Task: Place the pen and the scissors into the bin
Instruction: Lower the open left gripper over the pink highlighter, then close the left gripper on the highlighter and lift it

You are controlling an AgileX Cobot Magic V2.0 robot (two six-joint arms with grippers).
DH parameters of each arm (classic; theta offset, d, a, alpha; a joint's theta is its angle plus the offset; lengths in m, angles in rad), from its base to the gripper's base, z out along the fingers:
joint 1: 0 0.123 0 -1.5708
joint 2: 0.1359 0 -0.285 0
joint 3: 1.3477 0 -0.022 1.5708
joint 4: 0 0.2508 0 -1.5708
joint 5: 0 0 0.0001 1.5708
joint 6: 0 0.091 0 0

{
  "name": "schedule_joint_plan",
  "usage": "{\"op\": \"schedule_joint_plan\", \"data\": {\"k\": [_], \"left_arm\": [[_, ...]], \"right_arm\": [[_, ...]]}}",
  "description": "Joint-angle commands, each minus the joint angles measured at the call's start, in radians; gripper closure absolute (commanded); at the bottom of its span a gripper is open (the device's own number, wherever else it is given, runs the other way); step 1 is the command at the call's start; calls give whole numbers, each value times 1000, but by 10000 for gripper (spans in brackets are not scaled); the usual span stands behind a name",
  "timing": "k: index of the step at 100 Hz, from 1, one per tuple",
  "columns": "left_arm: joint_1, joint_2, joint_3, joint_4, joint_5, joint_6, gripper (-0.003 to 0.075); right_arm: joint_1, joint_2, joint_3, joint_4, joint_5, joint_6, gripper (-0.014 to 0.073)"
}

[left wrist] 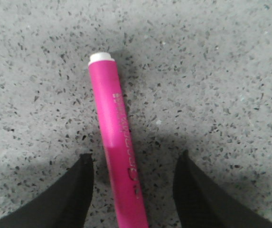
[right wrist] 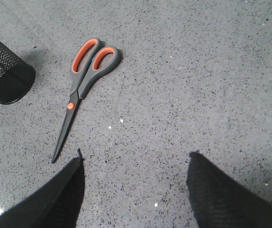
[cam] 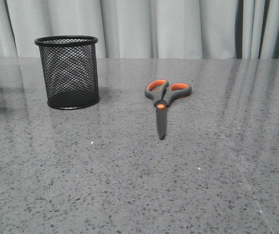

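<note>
1. Three views split the scene between them: only the left wrist view shows the pen (left wrist: pixel 118 142) properly, while the front view catches at most a small magenta speck at its far left edge, too little to identify.
2. Seen from the left wrist, the pen lies flat on the table (left wrist: pixel 221 71), its whitish cap end pointing away from the left gripper (left wrist: pixel 133 185). The jaws are spread wide, one dark finger on each side of the barrel, and neither finger touches it.
3. Both other views show the scissors (cam: pixel 163 103), closed and flat on the table, handles toward the curtain (cam: pixel 178 29) and blade tip toward the robot. Their loops are lined with orange.
4. From the front, the bin (cam: pixel 70 72) stands upright, left of the scissors and apart from them, with nothing visible through its mesh. The right wrist view shows only part of it, at the frame's edge.
5. Only its own wrist view shows the right gripper (right wrist: pixel 136 183), which hangs above bare table with its jaws wide apart and holding nothing. The scissors' tip lies just beyond one finger (right wrist: pixel 64 190) without touching it.
6. Underneath everything is a grey speckled stone-like table, glossy enough to carry pale reflections. Behind it hangs a light grey pleated curtain.
</note>
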Motion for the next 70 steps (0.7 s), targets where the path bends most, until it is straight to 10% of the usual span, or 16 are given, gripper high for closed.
{"op": "schedule_joint_plan", "data": {"k": [1,27,50,70], "left_arm": [[3,-22,-31,-5,-39,-8,368],[3,-20,-31,-3,-42,-8,415],[3,-20,-31,-1,-4,-3,740],[3,-51,-31,-12,3,24,742]], "right_arm": [[0,5,-34,22,-54,-8,173],[0,5,-34,22,-46,-8,173],[0,5,-34,22,-43,-8,173],[0,5,-34,22,-43,-8,173]]}}
